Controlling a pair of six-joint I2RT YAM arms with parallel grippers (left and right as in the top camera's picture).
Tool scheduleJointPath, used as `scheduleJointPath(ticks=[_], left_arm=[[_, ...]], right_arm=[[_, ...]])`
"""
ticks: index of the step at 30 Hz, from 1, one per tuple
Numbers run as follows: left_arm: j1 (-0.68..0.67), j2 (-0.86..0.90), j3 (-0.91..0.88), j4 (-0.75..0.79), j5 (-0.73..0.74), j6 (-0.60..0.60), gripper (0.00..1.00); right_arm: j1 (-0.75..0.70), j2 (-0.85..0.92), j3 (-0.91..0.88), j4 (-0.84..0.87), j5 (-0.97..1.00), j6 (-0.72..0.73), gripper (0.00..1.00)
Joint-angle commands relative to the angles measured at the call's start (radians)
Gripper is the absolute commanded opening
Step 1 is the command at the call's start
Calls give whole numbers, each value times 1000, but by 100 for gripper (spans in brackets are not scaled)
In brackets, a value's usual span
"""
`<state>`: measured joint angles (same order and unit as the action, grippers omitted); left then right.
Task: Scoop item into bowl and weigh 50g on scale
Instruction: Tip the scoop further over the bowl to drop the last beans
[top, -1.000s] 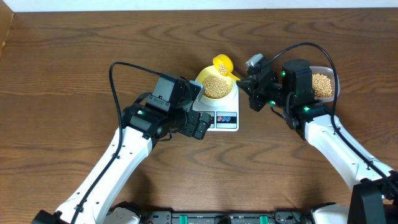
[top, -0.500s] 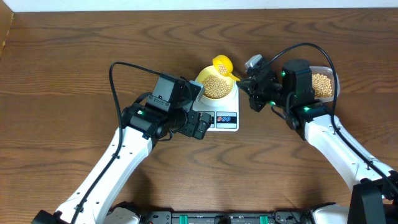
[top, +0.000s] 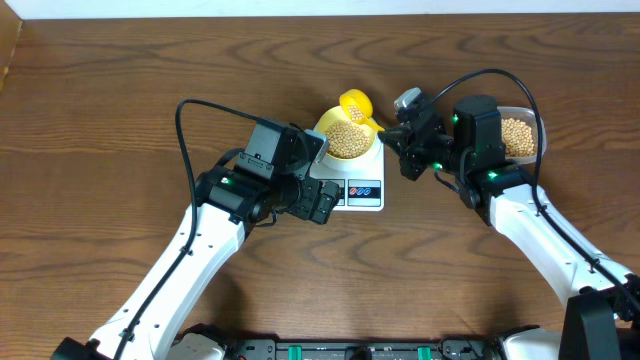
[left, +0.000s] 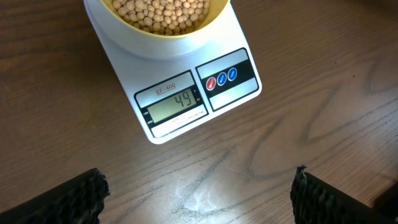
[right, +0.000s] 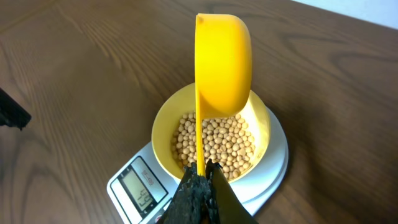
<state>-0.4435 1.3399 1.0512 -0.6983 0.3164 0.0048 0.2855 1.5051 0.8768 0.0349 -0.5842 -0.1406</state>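
Note:
The pale yellow bowl (right: 163, 134) stands on the white scale (left: 239, 37), filled with tan beans (right: 217, 140). The scale's display (left: 177, 102) reads 49. My right gripper (right: 202, 171) is shut on the thin handle of a yellow scoop (right: 224, 65), which is turned on its side above the bowl's far rim. Seen from overhead, the scoop (top: 356, 103) hangs over the bowl (top: 325, 130) and my right gripper (top: 385, 132) is just right of it. My left gripper (left: 199, 193) is open and empty over bare wood in front of the scale, its fingers (left: 74, 199) far apart.
A clear plastic tub (top: 518, 137) of beans sits behind the right arm at the right. The left arm (top: 240, 190) lies close against the scale's (top: 375, 199) left front corner. Bare wooden table (top: 120, 100) surrounds everything.
The scoop has edged slightly left over the bowl. Both arms otherwise stay where they were.

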Motion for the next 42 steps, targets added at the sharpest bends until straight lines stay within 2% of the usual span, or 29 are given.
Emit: scheduleJointPath(ticks=[1,5,13,20,32,36,40,42], left_arm=[[-1,3,-2,0,11,18,96],[-1,3,-2,0,11,18,96],[-1,3,-2,0,11,18,96],[-1,3,-2,0,11,18,96],[-1,3,-2,0,11,18,96],[-1,3,-2,0,11,18,96],[-1,3,-2,0,11,18,96],[-1,3,-2,0,11,18,96]], right_arm=[[2,6,4,6,-13,100,1],[2,6,4,8,-13,247,1],[2,6,4,35,-13,248,1],[4,6,4,-24,-12,-42,1],[4,6,4,-23,-9,-58,1],[4,6,4,-20,-10,13,1],[3,6,4,21,-10,171,1],[3,6,4,42,-10,181,1]])
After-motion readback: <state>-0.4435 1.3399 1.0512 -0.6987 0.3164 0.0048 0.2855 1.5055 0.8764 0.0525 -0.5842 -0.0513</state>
